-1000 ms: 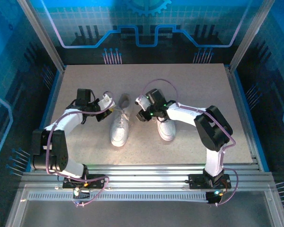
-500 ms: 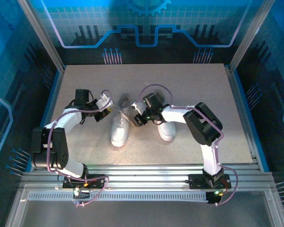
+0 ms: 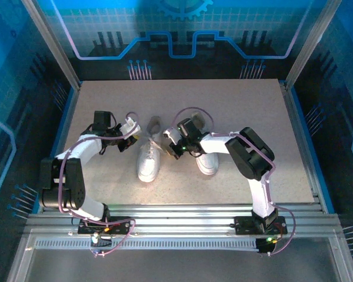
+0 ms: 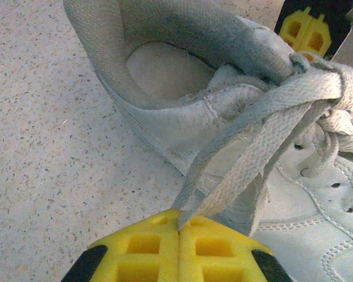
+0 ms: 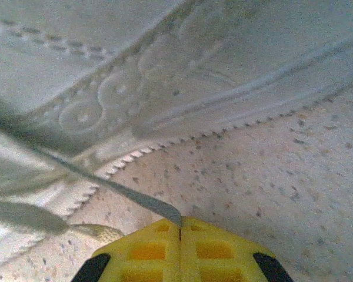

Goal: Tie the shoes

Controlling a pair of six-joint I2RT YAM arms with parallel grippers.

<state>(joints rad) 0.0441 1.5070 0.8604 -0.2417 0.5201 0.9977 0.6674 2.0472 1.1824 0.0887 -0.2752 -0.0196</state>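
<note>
Two white shoes lie side by side on the table, the left shoe (image 3: pixel 148 157) and the right shoe (image 3: pixel 206 160). My left gripper (image 3: pixel 133 136) sits at the left side of the left shoe. In the left wrist view it (image 4: pixel 179 222) is shut on a folded lace (image 4: pixel 265 117) that runs up to a crossing over the tongue. My right gripper (image 3: pixel 167 149) sits between the shoes, against the left shoe's right side. In the right wrist view it (image 5: pixel 180 223) is shut on a thin lace end (image 5: pixel 135 197), low beside the shoe's sole (image 5: pixel 235 111).
The speckled table (image 3: pixel 241 106) stretches behind and to the right of the shoes. A metal rail (image 3: pixel 176 212) runs along the near edge. The right arm's elbow (image 3: pixel 250 154) hangs over the right shoe's outer side.
My right gripper has come down by the left shoe's side and has shut on a lace end. The left gripper has kept its grip in place.
</note>
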